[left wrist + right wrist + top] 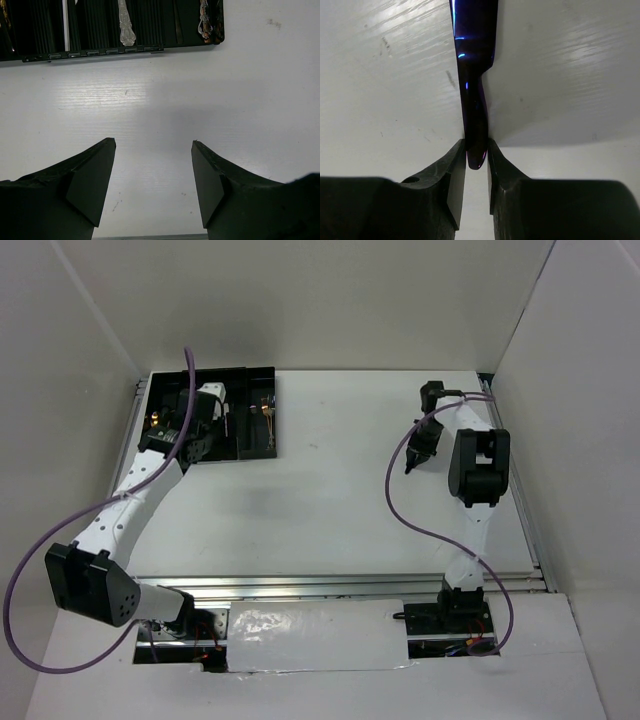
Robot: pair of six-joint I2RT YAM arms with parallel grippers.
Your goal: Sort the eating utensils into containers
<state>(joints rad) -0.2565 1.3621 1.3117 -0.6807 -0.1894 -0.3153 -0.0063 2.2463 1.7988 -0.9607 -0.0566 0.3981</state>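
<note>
At the far left corner of the white table (pixel 320 500) lies the flat black rectangular cutlery tray (pixel 255 380), its long narrow slots running from near to far. The left arm reaches over the tray in the overhead view and hides part of it. In the left wrist view, an ornate silver utensil handle (pixel 125 25) lies lengthwise in one middle slot. A copper-and-dark handle (pixel 205 22) lies in the slot at the tray's right end, and a thin pale stick (pixel 65 22) stands along a slot further left. The left gripper (pixel 153 145) has its fingers spread wide with nothing between them, over bare table just short of the tray's edge. On the right side of the table, well apart from the tray, the right gripper (pixel 476 150) is clamped on the tip of a glossy black utensil with a blue-violet sheen (pixel 472 75). Its long axis runs straight out from the fingers. The narrow handle is at the gripper and the piece widens further out. Its far end is cut off by the frame, so its type cannot be told. A purple cable (pixel 395 490) loops beside the right arm.
</note>
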